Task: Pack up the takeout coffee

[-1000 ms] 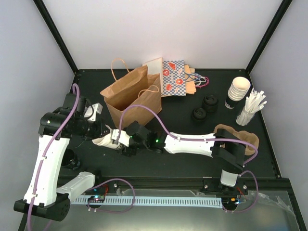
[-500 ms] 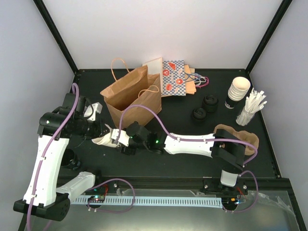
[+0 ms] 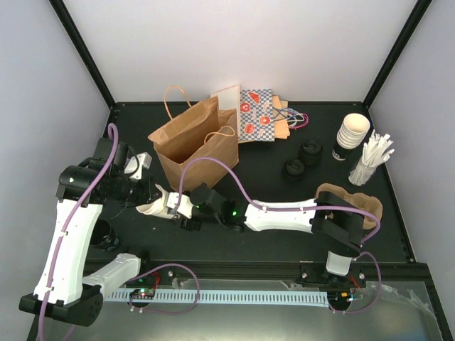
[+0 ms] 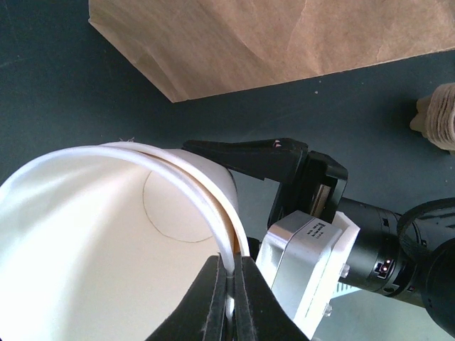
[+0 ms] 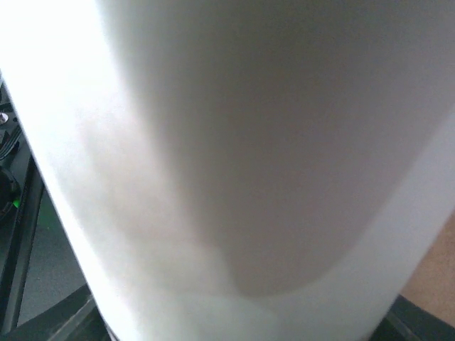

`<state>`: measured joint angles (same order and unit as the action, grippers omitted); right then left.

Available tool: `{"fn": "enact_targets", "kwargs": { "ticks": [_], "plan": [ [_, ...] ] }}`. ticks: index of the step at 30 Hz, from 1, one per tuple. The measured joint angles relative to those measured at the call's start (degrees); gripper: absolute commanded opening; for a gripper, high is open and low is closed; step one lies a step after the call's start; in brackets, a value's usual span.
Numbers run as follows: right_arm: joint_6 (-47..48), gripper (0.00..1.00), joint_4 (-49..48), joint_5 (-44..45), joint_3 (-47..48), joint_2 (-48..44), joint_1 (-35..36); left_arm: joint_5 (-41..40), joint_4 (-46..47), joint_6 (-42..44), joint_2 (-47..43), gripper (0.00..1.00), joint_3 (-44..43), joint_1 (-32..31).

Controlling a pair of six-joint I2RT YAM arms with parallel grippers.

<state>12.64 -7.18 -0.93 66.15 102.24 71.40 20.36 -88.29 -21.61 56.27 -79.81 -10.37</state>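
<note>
The takeout coffee cup (image 3: 151, 207), cream-white paper with its mouth open and no lid on it, lies tilted on its side left of the table's middle. My left gripper (image 4: 229, 284) is shut on the cup's rim (image 4: 186, 186), one finger inside and one outside. From the right, my right gripper (image 3: 179, 207) reaches around the cup's body, and one black finger (image 4: 249, 155) lies along its far wall. In the right wrist view the cup's white wall (image 5: 270, 142) fills the frame and hides all but the fingertips.
An open brown paper bag (image 3: 195, 142) stands just behind the cup, with a patterned bag (image 3: 257, 117) lying behind it. Black lids (image 3: 302, 160), stacked cups (image 3: 352, 135), a holder of stirrers (image 3: 370, 160) and a cardboard carrier (image 3: 359, 202) sit at the right.
My right gripper's jaws have narrowed onto the cup's body. The left gripper keeps its pinch on the rim.
</note>
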Motion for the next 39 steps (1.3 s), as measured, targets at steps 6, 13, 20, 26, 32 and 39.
{"fn": "enact_targets", "kwargs": {
  "ticks": [6, 13, 20, 26, 32, 39],
  "plan": [
    [-0.68, 0.71, -0.52, 0.17, -0.72, -0.07, 0.04, 0.46, 0.55, 0.00, -0.02, 0.02, 1.09, 0.00],
    [-1.31, 0.77, 0.28, 0.98, -2.10, -0.07, 0.04, -0.35, 1.18, 0.00, -0.13, 0.01, 2.60, 0.00],
    [-1.60, 0.80, 1.49, 2.19, -3.78, -0.07, -0.02, -0.87, 1.25, 0.00, -0.42, 0.02, 2.86, 0.00],
    [-2.08, 0.83, 1.75, 2.29, -3.65, -0.07, -0.02, -0.81, 1.42, 0.00, -0.46, 0.02, 3.67, 0.00],
    [-2.32, 0.82, 2.54, 1.95, -2.62, 0.24, 0.00, -0.55, 3.13, 0.00, -1.20, 0.02, 7.63, 0.00],
    [-2.82, 0.82, 2.38, 0.94, -2.01, 3.06, 0.00, -1.57, 5.81, -0.02, -1.51, 0.02, 12.35, 0.00]
  ]
}}
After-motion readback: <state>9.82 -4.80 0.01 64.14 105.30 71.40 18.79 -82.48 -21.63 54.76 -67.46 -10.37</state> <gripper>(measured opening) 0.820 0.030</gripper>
